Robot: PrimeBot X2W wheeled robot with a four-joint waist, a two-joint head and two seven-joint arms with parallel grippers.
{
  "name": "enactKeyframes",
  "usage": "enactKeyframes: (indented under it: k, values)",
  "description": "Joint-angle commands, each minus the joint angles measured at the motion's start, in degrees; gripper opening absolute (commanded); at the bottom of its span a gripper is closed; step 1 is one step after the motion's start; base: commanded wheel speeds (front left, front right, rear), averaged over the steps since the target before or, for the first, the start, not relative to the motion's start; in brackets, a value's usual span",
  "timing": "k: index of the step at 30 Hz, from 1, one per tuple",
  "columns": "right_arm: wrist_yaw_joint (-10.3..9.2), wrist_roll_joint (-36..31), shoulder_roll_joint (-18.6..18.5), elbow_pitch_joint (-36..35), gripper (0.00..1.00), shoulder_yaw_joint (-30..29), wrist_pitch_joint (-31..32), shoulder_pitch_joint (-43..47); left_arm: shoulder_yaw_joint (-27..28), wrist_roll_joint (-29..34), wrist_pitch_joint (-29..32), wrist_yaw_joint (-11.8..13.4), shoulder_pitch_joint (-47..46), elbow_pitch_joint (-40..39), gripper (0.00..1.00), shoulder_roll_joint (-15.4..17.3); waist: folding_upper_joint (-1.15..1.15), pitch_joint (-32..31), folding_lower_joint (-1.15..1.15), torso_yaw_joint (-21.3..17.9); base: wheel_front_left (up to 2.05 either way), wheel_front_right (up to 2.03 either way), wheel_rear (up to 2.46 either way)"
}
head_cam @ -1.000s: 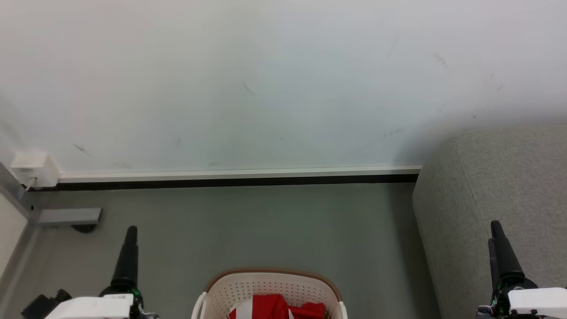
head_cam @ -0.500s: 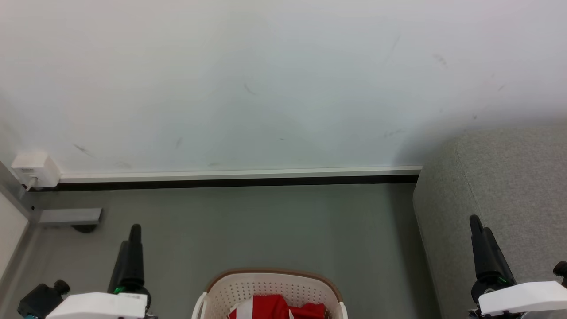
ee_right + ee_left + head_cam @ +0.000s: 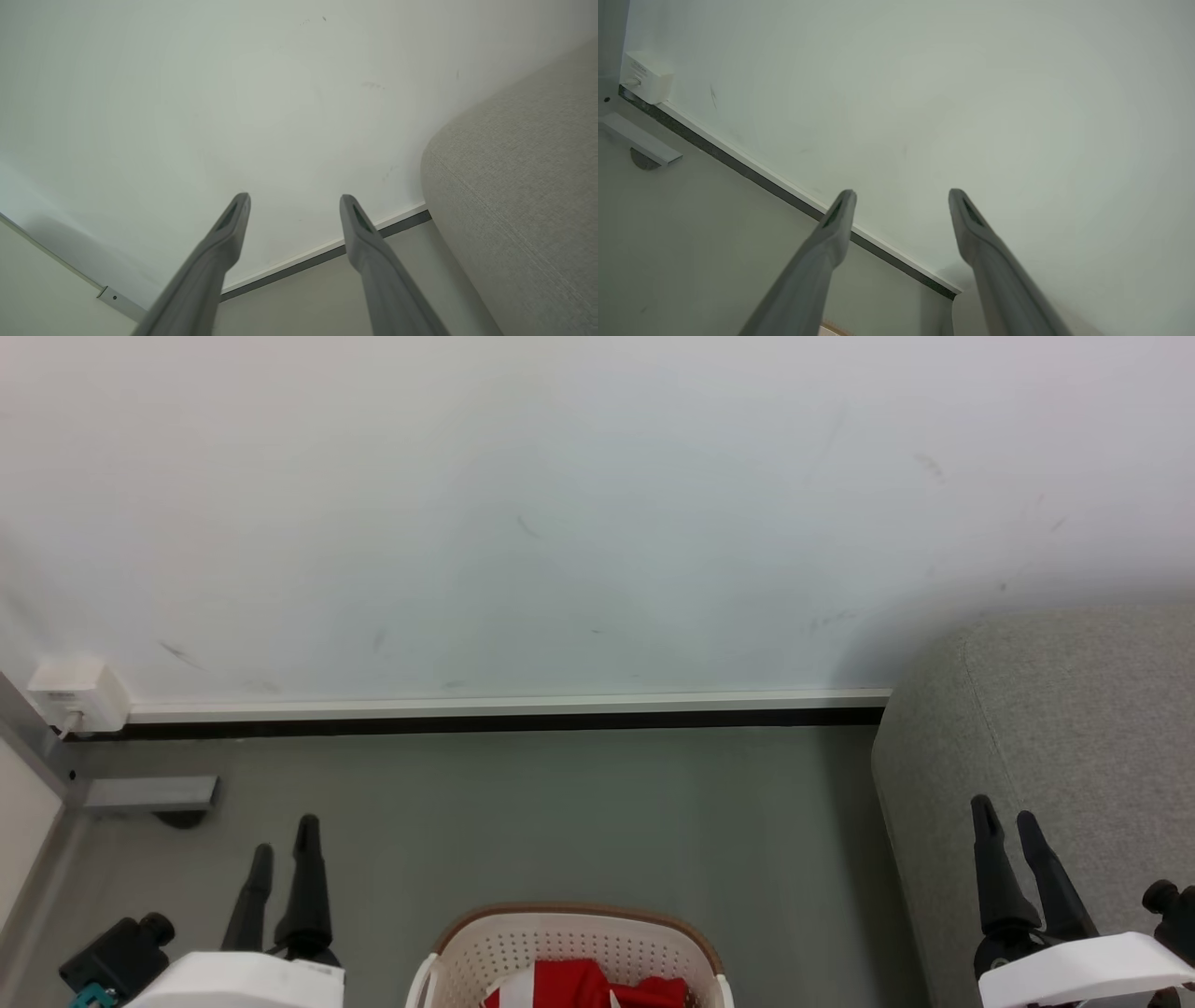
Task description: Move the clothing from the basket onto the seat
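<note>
Sitting low in the middle of the head view, the cream-white plastic laundry basket with small holes and a brown rim point(image 3: 574, 908) is resting on the grey floor point(image 3: 560, 803). It is holding the bright red jersey with a white stripe point(image 3: 583, 987), which is lying bunched up inside, below the rim. The big light-grey cloth sofa with round edges point(image 3: 1074, 709) is standing to the right of the basket, against the white wall point(image 3: 560, 523), with a strip of floor between them.

The left gripper point(image 3: 284, 838) is hanging over the floor to the left of the basket, with its two dark fingers spread apart and holding nothing. The right gripper point(image 3: 1004, 810) is hanging in front of the sofa, and its fingers are spread apart too, with nothing between them. Both are pointing toward the wall.

A small white box point(image 3: 75, 695) is sitting low on the wall at the far left, and a flat grey metal bar point(image 3: 149, 791) is lying just below it by the floor.
</note>
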Motion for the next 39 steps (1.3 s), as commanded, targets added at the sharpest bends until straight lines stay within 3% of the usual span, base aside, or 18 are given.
enactKeyframes:
  k: [1, 39]
  values:
    - [-0.05, -2.23, -0.27, -0.4, 1.0, -0.13, -0.63, -0.95, 0.04, 2.33, -0.71, 0.18, -0.14, -0.55, 1.0, 0.42, 0.0, -0.02, 0.0, 0.0, 0.0, 0.0, 0.0]
    - [-0.09, -23.19, -0.34, -0.27, 1.0, 0.48, -6.22, 0.2, 0.26, 24.88, -6.19, 1.03, 0.36, -0.17, 1.0, 0.88, 0.0, -0.7, 0.0, 0.54, 0.0, 0.0, 0.0]
